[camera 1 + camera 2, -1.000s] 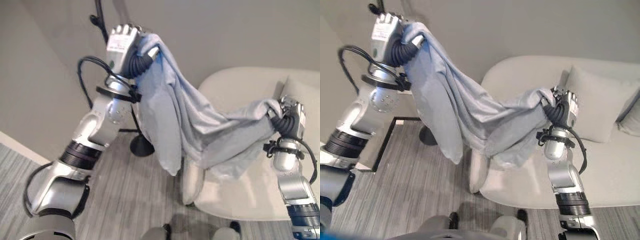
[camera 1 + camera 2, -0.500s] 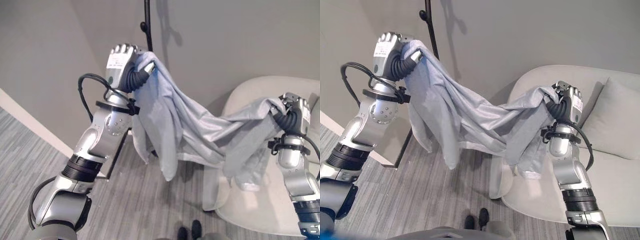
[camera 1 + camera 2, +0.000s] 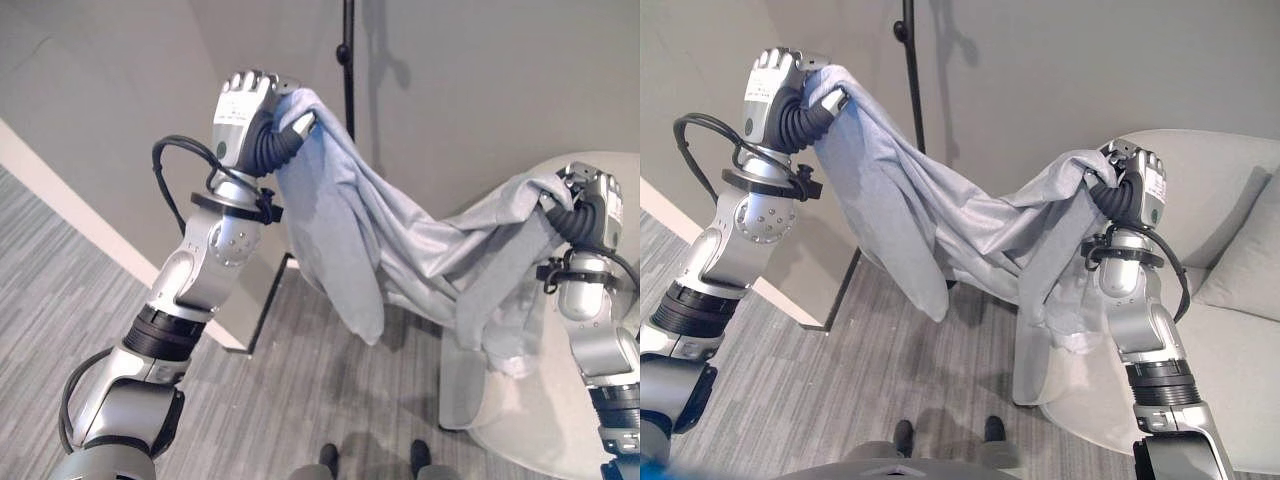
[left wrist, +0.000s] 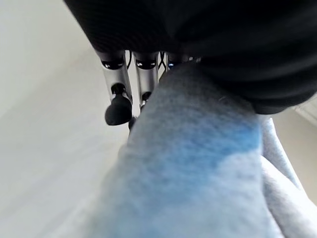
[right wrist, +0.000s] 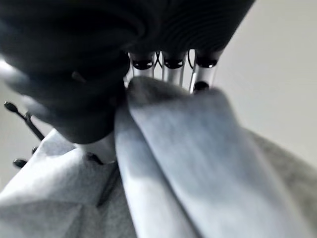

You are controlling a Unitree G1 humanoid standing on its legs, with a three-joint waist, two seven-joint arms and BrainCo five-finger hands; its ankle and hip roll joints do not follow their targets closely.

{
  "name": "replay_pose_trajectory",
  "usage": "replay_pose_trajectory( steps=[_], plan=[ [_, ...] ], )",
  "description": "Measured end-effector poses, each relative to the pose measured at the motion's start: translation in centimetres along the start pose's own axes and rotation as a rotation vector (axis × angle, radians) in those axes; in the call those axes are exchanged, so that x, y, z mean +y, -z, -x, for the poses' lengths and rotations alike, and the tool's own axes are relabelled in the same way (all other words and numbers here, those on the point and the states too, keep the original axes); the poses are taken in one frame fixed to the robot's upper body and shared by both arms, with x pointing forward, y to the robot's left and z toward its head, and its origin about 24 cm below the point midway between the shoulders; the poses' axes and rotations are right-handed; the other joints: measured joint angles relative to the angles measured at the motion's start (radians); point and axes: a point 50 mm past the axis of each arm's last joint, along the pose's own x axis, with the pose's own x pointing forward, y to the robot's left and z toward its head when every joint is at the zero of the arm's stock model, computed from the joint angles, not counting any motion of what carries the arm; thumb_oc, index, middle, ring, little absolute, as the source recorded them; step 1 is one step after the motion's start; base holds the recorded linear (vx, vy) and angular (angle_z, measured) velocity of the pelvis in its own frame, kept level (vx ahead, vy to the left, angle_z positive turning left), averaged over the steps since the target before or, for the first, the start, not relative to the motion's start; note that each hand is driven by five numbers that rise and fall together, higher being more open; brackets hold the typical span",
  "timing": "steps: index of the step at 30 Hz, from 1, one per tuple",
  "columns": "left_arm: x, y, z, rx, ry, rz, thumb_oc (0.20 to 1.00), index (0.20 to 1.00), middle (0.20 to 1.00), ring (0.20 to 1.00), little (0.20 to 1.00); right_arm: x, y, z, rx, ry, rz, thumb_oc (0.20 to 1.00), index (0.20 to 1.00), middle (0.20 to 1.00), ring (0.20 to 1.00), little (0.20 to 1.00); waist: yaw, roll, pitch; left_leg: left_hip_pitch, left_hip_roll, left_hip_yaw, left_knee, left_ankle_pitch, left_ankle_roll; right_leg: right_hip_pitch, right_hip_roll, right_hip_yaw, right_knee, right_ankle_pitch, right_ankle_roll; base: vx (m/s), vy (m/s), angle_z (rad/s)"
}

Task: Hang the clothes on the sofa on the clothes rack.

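A light grey-blue garment (image 3: 400,250) hangs stretched in the air between my two raised hands. My left hand (image 3: 250,115) is shut on one end of it, high at the left, just left of the black pole of the clothes rack (image 3: 347,60). My right hand (image 3: 1130,185) is shut on the other end, at the right, over the edge of the pale sofa (image 3: 1230,200). Folds of the cloth droop between the hands and below the right one. In the wrist views the cloth (image 4: 198,168) runs up under curled fingers (image 5: 171,69).
The rack's pole (image 3: 910,70) stands against the grey wall, behind the garment. The sofa carries a cushion (image 3: 1245,275) at the right. A wall corner with a white skirting board (image 3: 60,190) lies at the left, above grey striped flooring (image 3: 70,310).
The whole view has swung to the left: the sofa has slid toward the right edge and the rack pole toward the middle. Both hands still hold the garment, which is now clear of the sofa.
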Motion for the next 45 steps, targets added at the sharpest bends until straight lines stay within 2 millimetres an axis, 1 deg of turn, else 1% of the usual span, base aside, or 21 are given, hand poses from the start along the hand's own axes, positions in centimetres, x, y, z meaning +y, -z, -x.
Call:
replay_pose_trajectory(
  steps=[2, 7, 20, 24, 25, 26, 27, 28, 29, 31, 32, 33, 34, 35, 36, 37, 38, 40, 43, 44, 45],
  plan=[
    [0.0, 0.4, 0.2, 0.011, 0.011, -0.011, 0.200, 0.200, 0.200, 0.200, 0.200, 0.0, 0.5, 0.5, 0.022, -0.005, 0.006, 0.200, 0.200, 0.200, 0.200, 0.200, -0.003, -0.001, -0.014, 0.021, -0.003, 0.024, -0.037, 0.007, 0.005, 0.003, -0.013, -0.001, 0.008, -0.010, 0.008, 0.11, 0.251, 0.04],
    [0.1, 0.0, 0.2, -0.004, 0.005, -0.007, 0.200, 0.200, 0.200, 0.200, 0.200, 0.4, 1.0, 1.2, 0.067, -0.014, 0.003, 0.200, 0.200, 0.200, 0.200, 0.200, -0.010, 0.030, -0.072, 0.060, -0.018, 0.047, -0.109, 0.049, 0.030, 0.004, -0.024, -0.004, 0.002, -0.001, 0.030, 0.05, 0.222, -0.07],
    [-0.1, 0.5, 0.9, 0.022, 0.018, -0.010, 0.200, 0.200, 0.200, 0.200, 0.200, 0.5, 0.7, 0.7, 0.067, -0.006, -0.004, 0.200, 0.200, 0.200, 0.200, 0.200, -0.006, 0.020, -0.083, 0.111, 0.005, 0.098, -0.152, 0.054, 0.025, 0.004, -0.002, 0.025, 0.001, 0.004, 0.031, 0.00, 0.091, -0.13],
    [0.1, 0.7, 0.8, 0.028, 0.011, -0.013, 0.200, 0.200, 0.200, 0.200, 0.200, 0.5, 0.6, 0.6, 0.064, -0.005, -0.005, 0.200, 0.200, 0.200, 0.200, 0.200, -0.002, 0.007, -0.092, 0.109, -0.017, 0.098, -0.151, 0.056, 0.033, -0.003, -0.021, 0.026, 0.009, 0.009, 0.039, 0.00, 0.221, -0.02],
    [-0.1, 0.6, 0.8, 0.029, 0.009, -0.005, 0.200, 0.200, 0.200, 0.200, 0.200, 0.3, 0.7, 0.6, 0.067, -0.001, 0.000, 0.200, 0.200, 0.200, 0.200, 0.200, 0.005, 0.012, -0.088, 0.080, -0.041, 0.101, -0.116, 0.035, 0.073, -0.069, -0.018, 0.035, 0.120, -0.007, 0.059, -0.01, 0.371, -0.09],
    [-0.6, 0.3, 0.9, 0.034, 0.014, 0.014, 0.200, 0.200, 0.200, 0.200, 0.200, 0.0, 1.1, 0.8, 0.081, 0.005, 0.009, 0.200, 0.200, 0.200, 0.200, 0.200, 0.009, 0.025, -0.087, 0.029, -0.065, 0.111, -0.041, 0.021, 0.121, -0.169, -0.025, 0.051, 0.286, -0.025, 0.076, 0.01, 0.159, 0.00],
    [-1.1, 0.1, 1.0, 0.037, 0.019, 0.036, 0.200, 0.200, 0.200, 0.200, 0.200, -0.4, 1.3, 1.1, 0.087, 0.006, 0.024, 0.200, 0.200, 0.200, 0.200, 0.200, -0.004, 0.078, -0.072, 0.043, -0.080, 0.071, -0.055, 0.041, 0.161, -0.248, -0.001, 0.048, 0.466, -0.011, 0.071, 0.04, 0.164, 0.25],
    [-1.2, 0.1, 1.2, 0.039, 0.030, 0.032, 0.200, 0.200, 0.200, 0.200, 0.200, 0.5, 1.0, 1.7, 0.097, -0.019, 0.003, 0.200, 0.200, 0.200, 0.200, 0.200, -0.026, 0.067, -0.051, 0.073, -0.088, 0.067, -0.042, 0.022, 0.177, -0.302, -0.006, 0.086, 0.657, -0.027, 0.062, 0.11, 0.079, 0.27],
    [-1.4, 0.3, 1.6, 0.047, 0.039, 0.032, 0.200, 0.200, 0.200, 0.200, 0.200, 1.0, 0.7, 1.8, 0.078, -0.048, 0.004, 0.200, 0.200, 0.200, 0.200, 0.200, -0.022, 0.060, -0.053, 0.087, -0.103, 0.068, -0.034, -0.001, 0.192, -0.331, -0.019, 0.089, 0.716, -0.039, 0.043, 0.15, 0.097, 0.04],
    [-1.1, 0.3, 1.8, 0.048, 0.030, 0.028, 0.200, 0.200, 0.200, 0.200, 0.200, 0.8, 0.4, 1.6, 0.052, -0.040, 0.000, 0.200, 0.200, 0.200, 0.200, 0.200, 0.006, 0.055, -0.053, 0.094, -0.122, 0.070, -0.033, -0.007, 0.197, -0.345, -0.026, 0.087, 0.622, -0.066, 0.049, 0.27, -0.016, -0.11],
    [-0.4, 0.7, 1.6, 0.060, 0.007, 0.017, 0.200, 0.200, 0.200, 0.200, 0.200, 0.7, 0.3, 1.3, 0.041, -0.035, 0.001, 0.200, 0.200, 0.200, 0.200, 0.200, 0.020, 0.061, -0.051, 0.094, -0.120, 0.062, -0.053, 0.000, 0.187, -0.346, -0.001, 0.054, 0.464, -0.065, 0.051, 0.32, -0.060, 0.11],
    [-0.2, 0.9, 1.5, 0.062, 0.000, 0.009, 0.200, 0.200, 0.200, 0.200, 0.200, 0.6, 0.1, 1.1, 0.033, -0.029, -0.002, 0.200, 0.200, 0.200, 0.200, 0.200, 0.015, 0.056, -0.049, 0.092, -0.123, 0.060, -0.054, 0.009, 0.171, -0.347, 0.010, 0.042, 0.387, -0.059, 0.055, 0.20, -0.048, 0.05],
    [-0.1, 1.1, 1.5, 0.072, -0.008, 0.004, 0.200, 0.200, 0.200, 0.200, 0.200, 0.4, -0.2, 0.6, 0.012, -0.022, 0.005, 0.200, 0.200, 0.200, 0.200, 0.200, 0.021, 0.056, -0.044, 0.090, -0.125, 0.060, -0.054, 0.002, 0.181, -0.350, 0.013, -0.001, 0.288, -0.039, 0.073, 0.13, -0.024, 0.06],
    [0.0, 1.4, 1.5, 0.077, -0.004, -0.008, 0.200, 0.200, 0.200, 0.200, 0.200, 0.2, -0.6, 0.0, -0.014, -0.016, 0.010, 0.200, 0.200, 0.200, 0.200, 0.200, 0.017, 0.055, -0.037, 0.089, -0.128, 0.060, -0.056, 0.005, 0.177, -0.334, 0.020, -0.034, 0.135, -0.009, 0.083, 0.10, -0.033, 0.11],
    [0.1, 1.6, 1.6, 0.078, 0.004, -0.021, 0.200, 0.200, 0.200, 0.200, 0.200, -0.1, -1.0, -0.5, -0.030, 0.002, 0.007, 0.200, 0.200, 0.200, 0.200, 0.200, 0.010, 0.047, -0.029, 0.100, -0.141, 0.054, -0.063, 0.007, 0.174, -0.331, 0.021, -0.038, 0.039, 0.022, 0.081, 0.12, -0.065, 0.22],
    [0.1, 1.6, 1.7, 0.080, 0.006, -0.022, 0.200, 0.200, 0.200, 0.200, 0.200, -0.2, -1.1, -0.7, -0.037, 0.010, 0.006, 0.200, 0.200, 0.200, 0.200, 0.200, 0.002, 0.043, -0.026, 0.121, -0.147, 0.050, -0.080, 0.007, 0.174, -0.339, 0.029, -0.065, 0.011, 0.059, 0.059, 0.10, -0.089, 0.26],
    [0.2, 1.6, 1.7, 0.078, 0.006, -0.025, 0.200, 0.200, 0.200, 0.200, 0.200, -0.2, -1.2, -0.9, -0.042, 0.010, 0.006, 0.200, 0.200, 0.200, 0.200, 0.200, 0.001, 0.041, -0.025, 0.137, -0.153, 0.040, -0.096, 0.008, 0.174, -0.329, 0.042, -0.080, -0.006, 0.080, 0.065, 0.12, -0.113, 0.28],
    [0.4, 1.6, 1.6, 0.073, -0.001, -0.036, 0.200, 0.200, 0.200, 0.200, 0.200, -0.5, -1.1, -1.1, -0.054, 0.010, 0.026, 0.200, 0.200, 0.200, 0.200, 0.200, -0.006, 0.037, -0.028, 0.171, -0.164, 0.014, -0.130, 0.009, 0.175, -0.305, 0.057, -0.081, -0.001, 0.097, 0.056, 0.15, -0.128, 0.32],
    [1.0, 1.7, 1.5, 0.073, -0.042, -0.040, 0.200, 0.200, 0.200, 0.200, 0.200, -1.0, -1.8, -2.1, -0.087, 0.035, 0.025, 0.200, 0.200, 0.200, 0.200, 0.200, -0.022, 0.036, -0.036, 0.188, -0.177, -0.032, -0.144, 0.010, 0.177, -0.242, 0.096, -0.084, 0.013, 0.137, 0.003, 0.31, -0.214, 0.40],
    [0.8, 1.7, 1.5, 0.080, -0.042, -0.035, 0.200, 0.200, 0.200, 0.200, 0.200, -0.9, -1.9, -2.2, -0.085, 0.036, 0.018, 0.200, 0.200, 0.200, 0.200, 0.200, -0.030, 0.040, -0.037, 0.200, -0.172, -0.076, -0.145, 0.004, 0.166, -0.213, 0.115, -0.092, 0.022, 0.156, -0.026, 0.27, -0.216, 0.65],
    [0.6, 1.6, 1.5, 0.085, -0.046, -0.022, 0.200, 0.200, 0.200, 0.200, 0.200, -1.0, -1.9, -2.2, -0.087, 0.033, 0.021, 0.200, 0.200, 0.200, 0.200, 0.200, -0.036, 0.045, -0.040, 0.214, -0.162, -0.103, -0.145, -0.002, 0.159, -0.176, 0.136, -0.104, 0.013, 0.165, -0.094, 0.25, -0.212, 0.50]
  ],
)
